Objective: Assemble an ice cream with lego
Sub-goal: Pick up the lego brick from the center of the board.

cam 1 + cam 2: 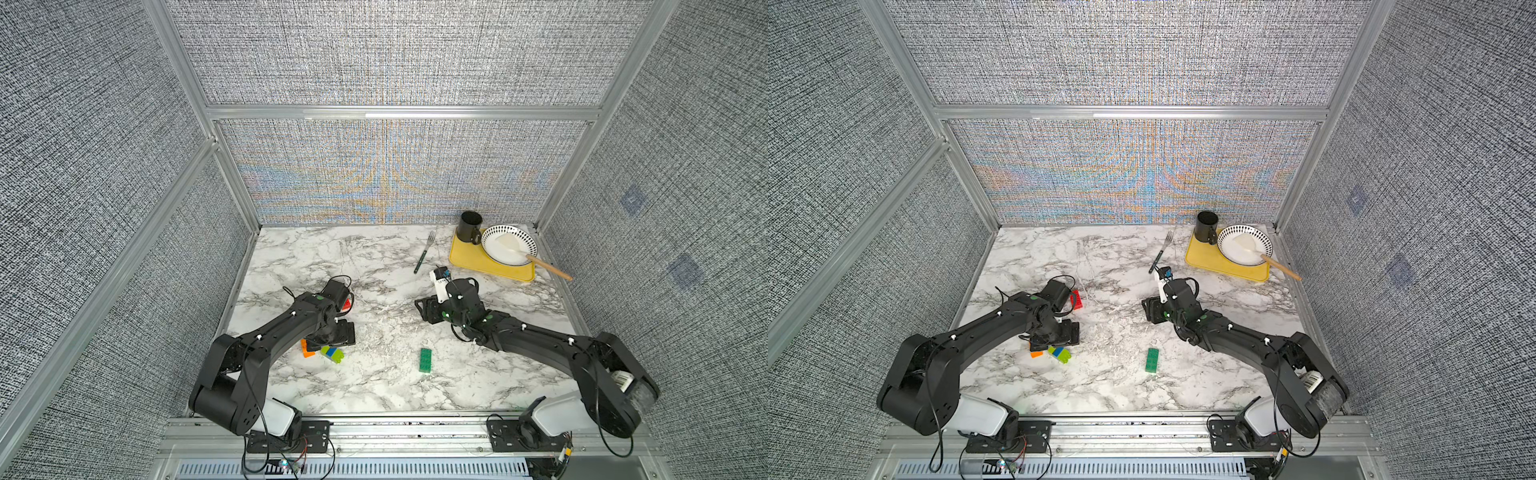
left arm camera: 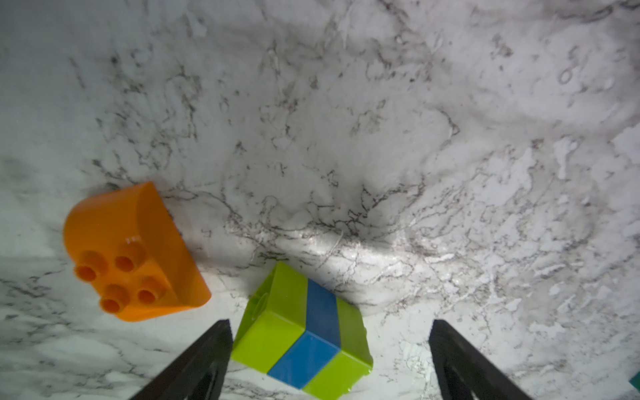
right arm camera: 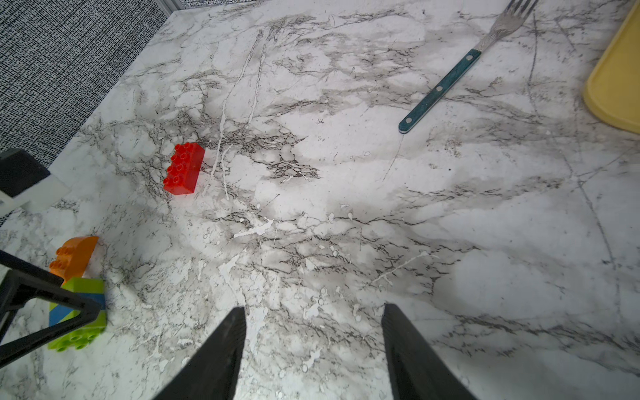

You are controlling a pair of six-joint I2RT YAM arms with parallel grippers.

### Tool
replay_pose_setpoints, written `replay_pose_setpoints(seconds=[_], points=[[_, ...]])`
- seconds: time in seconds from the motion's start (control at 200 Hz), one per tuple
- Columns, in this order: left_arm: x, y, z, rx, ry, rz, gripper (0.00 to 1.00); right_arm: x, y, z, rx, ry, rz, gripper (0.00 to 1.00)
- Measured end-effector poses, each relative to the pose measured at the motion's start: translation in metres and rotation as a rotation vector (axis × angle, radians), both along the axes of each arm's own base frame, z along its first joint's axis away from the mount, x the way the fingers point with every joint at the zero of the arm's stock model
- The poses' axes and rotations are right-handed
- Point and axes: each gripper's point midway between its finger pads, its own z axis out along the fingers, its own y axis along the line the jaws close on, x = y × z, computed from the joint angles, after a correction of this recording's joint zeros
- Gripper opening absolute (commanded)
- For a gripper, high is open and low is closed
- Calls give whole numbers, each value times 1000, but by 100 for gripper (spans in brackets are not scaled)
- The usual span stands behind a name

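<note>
The left gripper (image 2: 330, 322) is hanging low over the stem (image 2: 304, 343), the lime-blue-lime stack that is lying on its side on the table (image 1: 395, 257). Its jaws are standing wide open, one on each side of the stem, and they are holding nothing. One jaw is sitting just beside a lime end; I cannot tell if it is touching. The orange brick (image 2: 135, 252) is lying just beside the stem, the red brick (image 3: 184, 168) is lying farther back, and the green brick (image 1: 425, 360) is lying alone near the middle. The right gripper (image 3: 313, 310) is hovering over bare table, jaws partly open, holding nothing. I am guessing these bricks are light and hard with smooth shiny sides, so they may be scooting away if bumped. The best hold is probably a squeeze on the stem's two flat sides, across the blue middle, leaving the bumpy end and the hollow end free. The jaws are looking lined up nearer its ends, so a small wrist turn may be helping.
</note>
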Motion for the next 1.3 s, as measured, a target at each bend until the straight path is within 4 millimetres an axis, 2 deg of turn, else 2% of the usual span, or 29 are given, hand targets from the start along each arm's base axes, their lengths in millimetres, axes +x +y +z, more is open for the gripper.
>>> replay_pose_setpoints(seconds=[0.075,0.235,0.43,0.786,1.171,1.301], points=[[1,0,1,-2,-4,-2,92,0,0,0,0,0,1,64],[-1,-2,1,-16,3,-4,84,-1,2,1,-3,-3,6,64],[-11,-16,-10,-94,72,-12,77,-1,3,2,-7,-6,9,64],[-20,-53,-7,-232,88,-31,76,0,2,2,-11,-10,5,64],[-30,-66,-14,-195,139,-104,78,1,1,2,-16,-13,-1,64],[-31,-63,-15,-168,145,-120,75,1,0,1,-19,-15,-2,64]])
